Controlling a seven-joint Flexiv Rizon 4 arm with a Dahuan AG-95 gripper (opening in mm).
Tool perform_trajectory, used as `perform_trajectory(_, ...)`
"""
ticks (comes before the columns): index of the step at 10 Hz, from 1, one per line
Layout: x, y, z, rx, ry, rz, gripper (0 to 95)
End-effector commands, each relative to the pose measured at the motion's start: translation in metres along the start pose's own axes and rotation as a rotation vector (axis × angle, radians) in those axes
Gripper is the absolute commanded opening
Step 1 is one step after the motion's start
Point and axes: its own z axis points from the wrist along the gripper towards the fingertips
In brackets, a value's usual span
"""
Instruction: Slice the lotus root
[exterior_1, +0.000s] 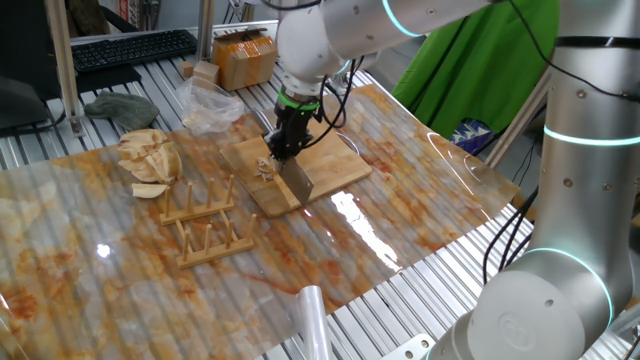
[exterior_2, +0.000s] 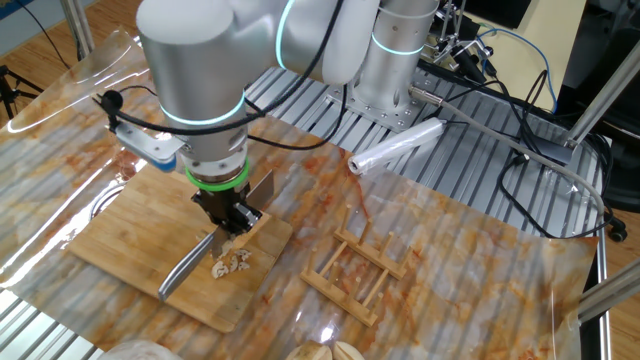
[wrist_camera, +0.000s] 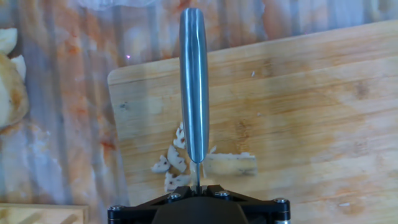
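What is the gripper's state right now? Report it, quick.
Gripper: closed, holding the cleaver by the top of its blade, next to the handle, blade down over the lotus root slices on the cutting board.

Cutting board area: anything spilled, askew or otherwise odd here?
Nothing is damaged. The lotus root lies as loose, uneven slices scattered on the cutting board near its edge, beside the cleaver held by the gripper. The orange-brown streaks on the table cover are its marble pattern.

Pale beige lotus root (wrist_camera: 177, 163) on a light-brown wooden cutting board (wrist_camera: 298, 106); orange-streaked marbled worktop (exterior_1: 80, 260); steel-grey cleaver (wrist_camera: 193, 81)
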Motion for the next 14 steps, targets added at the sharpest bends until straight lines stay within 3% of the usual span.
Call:
perform_trajectory(1, 0.0, 0.0, -0.007, 0.001, 0.004, 0.0, 0.0)
perform_trajectory(5, 0.003, -0.005, -0.02, 0.01, 0.008, -0.011, 0.0)
perform_trajectory(7, 0.002, -0.018, -0.019, 0.01, 0.005, -0.036, 0.0)
perform_trajectory(14, 0.003, -0.02, -0.019, 0.015, 0.001, -0.041, 0.0)
